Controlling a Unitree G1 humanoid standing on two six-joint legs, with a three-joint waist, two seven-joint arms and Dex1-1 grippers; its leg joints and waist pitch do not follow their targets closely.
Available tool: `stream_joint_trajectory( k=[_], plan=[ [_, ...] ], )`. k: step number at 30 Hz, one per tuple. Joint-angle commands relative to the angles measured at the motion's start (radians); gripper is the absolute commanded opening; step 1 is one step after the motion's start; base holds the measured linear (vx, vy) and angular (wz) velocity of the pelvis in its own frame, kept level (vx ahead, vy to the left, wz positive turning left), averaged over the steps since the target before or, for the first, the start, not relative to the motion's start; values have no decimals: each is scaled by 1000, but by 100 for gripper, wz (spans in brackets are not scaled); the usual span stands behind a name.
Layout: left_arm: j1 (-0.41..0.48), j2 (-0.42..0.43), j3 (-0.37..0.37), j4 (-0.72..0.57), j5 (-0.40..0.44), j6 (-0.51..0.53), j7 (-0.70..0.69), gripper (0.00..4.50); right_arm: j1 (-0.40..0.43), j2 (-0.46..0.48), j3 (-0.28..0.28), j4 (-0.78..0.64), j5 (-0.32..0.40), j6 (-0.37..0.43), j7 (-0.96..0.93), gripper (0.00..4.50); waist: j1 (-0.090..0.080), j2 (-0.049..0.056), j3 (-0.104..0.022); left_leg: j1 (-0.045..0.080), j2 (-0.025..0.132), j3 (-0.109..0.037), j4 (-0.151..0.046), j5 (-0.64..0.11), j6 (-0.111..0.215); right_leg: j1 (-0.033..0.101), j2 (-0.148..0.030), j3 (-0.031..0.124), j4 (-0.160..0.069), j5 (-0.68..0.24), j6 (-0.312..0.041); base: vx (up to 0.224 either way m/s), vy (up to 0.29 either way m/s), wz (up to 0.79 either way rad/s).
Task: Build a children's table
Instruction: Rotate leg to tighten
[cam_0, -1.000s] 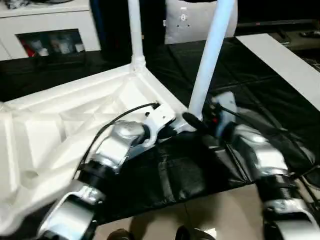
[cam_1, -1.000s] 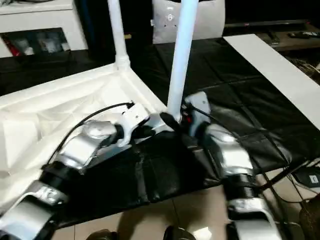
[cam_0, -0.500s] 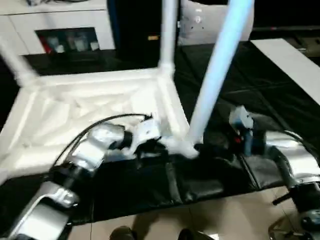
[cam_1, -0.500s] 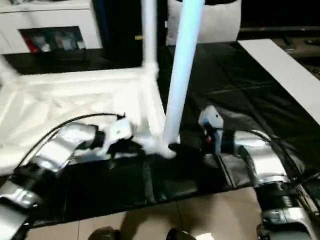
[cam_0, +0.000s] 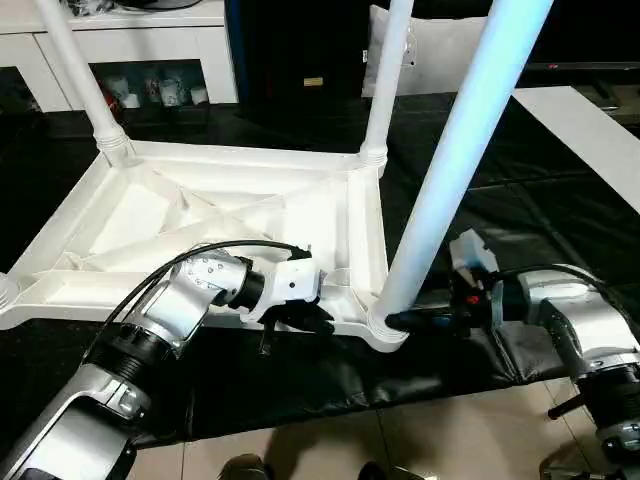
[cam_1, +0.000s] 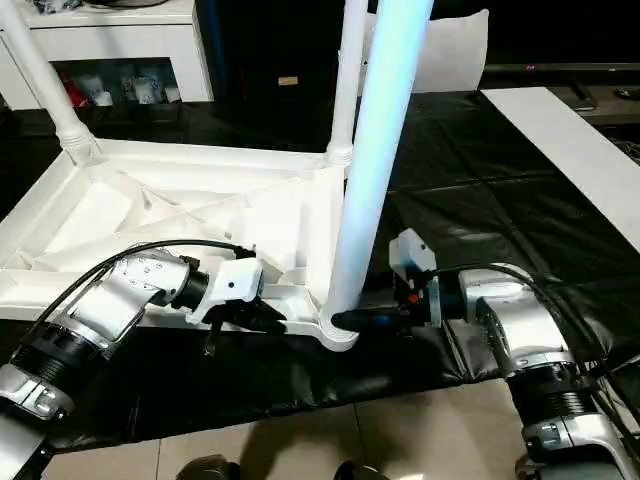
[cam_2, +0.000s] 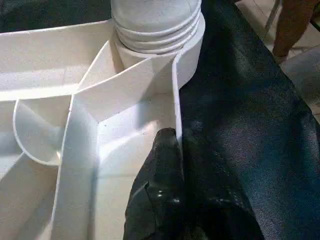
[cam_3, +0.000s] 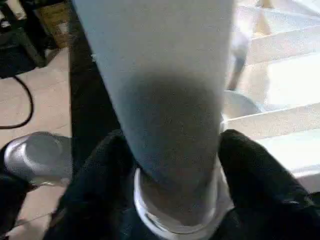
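Three white legs stand upright from the upturned children's table top on the black-covered work table; far-left leg, rear leg, near-corner leg; left gripper, fingers pinched together on the top's near rim, steadies it; right gripper straddles the near leg's base, fingers either side, whether clamped I cannot tell; likely tightening this leg; next, probably a firm grip and turning it into the corner socket.

Black-covered work table; beige tiled floor below; white glass-door cabinet behind, perhaps holding cups.
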Motion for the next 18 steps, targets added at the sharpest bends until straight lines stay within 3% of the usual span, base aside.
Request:
stream_joint_trajectory(
  k=[1, 5, 6, 10, 11, 12, 14, 15, 17, 18],
  plan=[
    [-15, 1, -26, -15, 15, -34, -46, 0, -4, -14, 7, -23, 14, 10, 22, 253, -3, -8, -89, -1, 50, -7, -66, -125, 83, 68, -79, 70, -82, -404, -79, 0, 0, 0],
    [-16, 1, -24, -10, 9, -33, -49, 0, -1, -14, 8, -28, 28, 32, 35, 229, -2, -8, -90, -3, 51, -7, -65, -117, 87, 69, -78, 71, -78, -381, -88, 0, 0, 0],
    [-13, -1, -18, -10, 4, -24, -43, 0, 5, -10, 5, -40, 37, 53, 32, 209, -1, -8, -90, -2, 51, -7, -65, -119, 87, 69, -79, 71, -79, -383, -89, 0, 0, 0],
    [0, -17, 4, -32, -7, 44, 7, 0, 22, 25, -20, -76, 75, 123, -31, 202, 1, -9, -89, -2, 50, -7, -66, -116, 81, 70, -79, 70, -80, -395, -81, 0, 0, 0],
    [0, -22, 9, -35, -4, 62, 26, 0, 25, 33, -23, -82, 77, 137, -49, 201, 0, -9, -87, -2, 49, -6, -66, -127, 75, 69, -80, 68, -85, -420, -72, 0, 0, 0],
    [2, -55, 35, -43, 5, 134, 119, 0, 25, 87, -39, -97, 67, 205, -184, 200, -2, -8, -83, -1, 47, -7, -67, -133, 66, 67, -78, 66, -90, -445, -61, 0, 0, 0],
    [3, -65, 42, -46, 5, 155, 144, 0, 21, 103, -43, -95, 56, 215, -226, 200, -8, -8, -80, 3, 41, -6, -67, -151, 51, 65, -78, 59, -100, -500, -41, 0, 0, 0],
    [2, -84, 55, -52, 4, 187, 183, 0, 8, 137, -58, -79, 42, 223, -303, 200, -12, -5, -79, 8, 34, -5, -63, -170, 40, 64, -79, 52, -112, -556, -14, 0, 0, 0],
    [1, -113, 75, -62, 2, 240, 243, 0, -13, 189, -85, -54, 28, 238, -411, 200, -24, -6, -78, 5, 33, -8, -62, -183, 33, 65, -76, 43, -119, -579, 9, 0, 0, 0],
    [-4, -152, 98, -75, 1, 317, 315, 0, -32, 248, -97, -33, -3, 215, -521, 200, -42, 0, -80, -2, 39, -14, -64, -203, 22, 72, -77, 35, -118, -566, 22, 0, 0, 0]
  ],
)
